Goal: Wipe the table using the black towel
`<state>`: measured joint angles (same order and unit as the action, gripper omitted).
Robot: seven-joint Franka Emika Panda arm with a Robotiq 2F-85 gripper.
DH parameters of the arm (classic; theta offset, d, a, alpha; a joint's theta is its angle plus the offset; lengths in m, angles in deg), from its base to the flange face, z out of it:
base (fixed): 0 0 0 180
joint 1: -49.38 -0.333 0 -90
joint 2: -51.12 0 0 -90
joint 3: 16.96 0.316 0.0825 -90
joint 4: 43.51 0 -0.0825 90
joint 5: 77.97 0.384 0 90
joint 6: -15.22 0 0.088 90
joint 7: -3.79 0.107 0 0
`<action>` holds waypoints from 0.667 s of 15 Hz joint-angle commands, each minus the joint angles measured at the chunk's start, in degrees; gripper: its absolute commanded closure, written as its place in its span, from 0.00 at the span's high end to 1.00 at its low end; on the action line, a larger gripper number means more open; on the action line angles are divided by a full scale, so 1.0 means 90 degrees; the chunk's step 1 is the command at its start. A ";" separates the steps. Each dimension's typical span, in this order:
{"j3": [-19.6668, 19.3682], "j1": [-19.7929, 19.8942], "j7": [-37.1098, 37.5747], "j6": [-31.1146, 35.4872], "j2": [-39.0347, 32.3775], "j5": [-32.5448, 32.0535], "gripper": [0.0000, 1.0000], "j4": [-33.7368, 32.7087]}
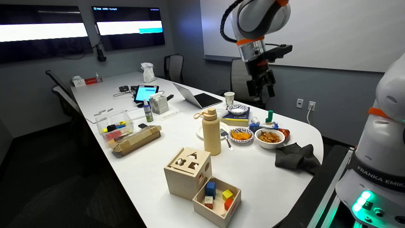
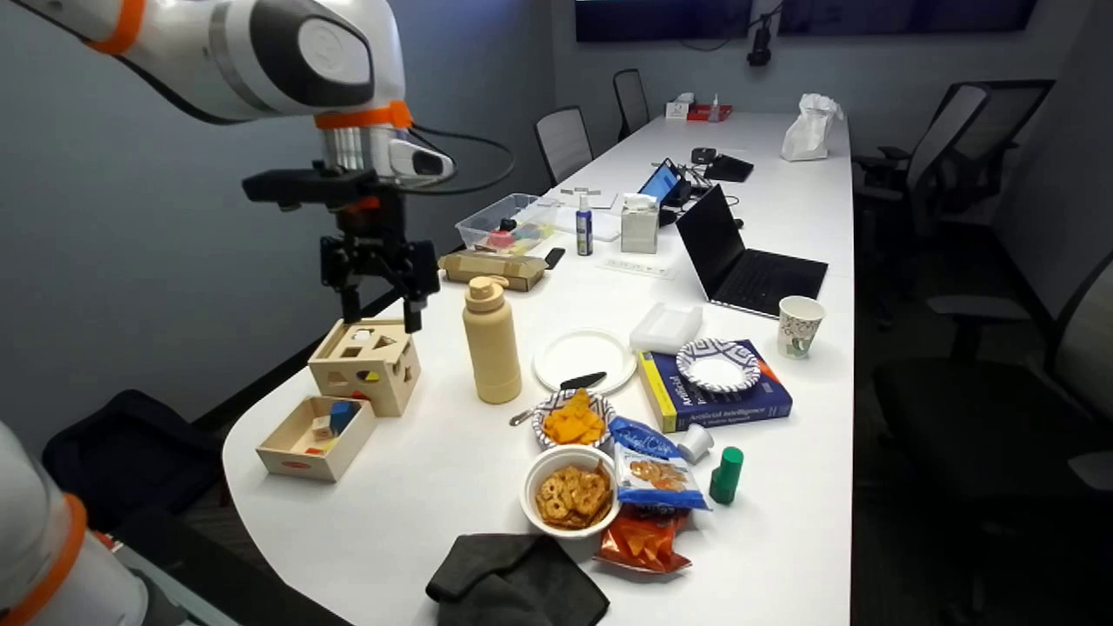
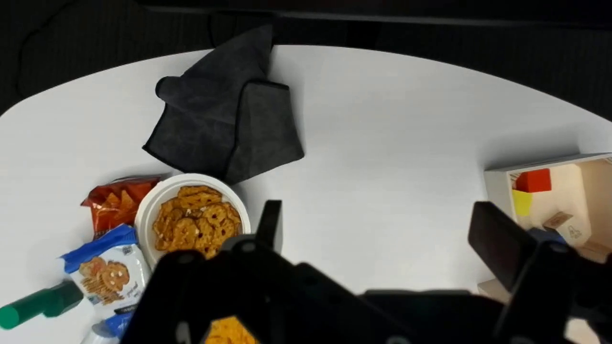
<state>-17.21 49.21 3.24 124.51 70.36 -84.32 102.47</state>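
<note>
White round-ended table holds your crumpled black cloth towel (beside a round white bowl). Your black two-finger gripper hangs above, jaws spread apart.

Office conference room, indicated by the long tabletop, mesh-backed chairs, whiteboard and two wall-mounted screens at the far end.
</note>
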 commanded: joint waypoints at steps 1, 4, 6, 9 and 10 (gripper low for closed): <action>-0.0281 0.0246 -0.0014 0.0476 -0.1154 0.0138 1.00 -0.0094; -0.0528 0.0455 0.0031 0.0951 -0.1885 0.0383 1.00 0.0048; -0.0687 0.0619 0.0007 0.1444 -0.2342 0.0526 1.00 0.0148; -0.0918 0.0898 -0.0109 0.2300 -0.2958 0.0736 1.00 0.0312; -0.0983 0.1002 -0.0229 0.2604 -0.3157 0.0866 1.00 0.0336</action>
<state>-24.71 55.97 3.30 141.48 46.35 -79.57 104.71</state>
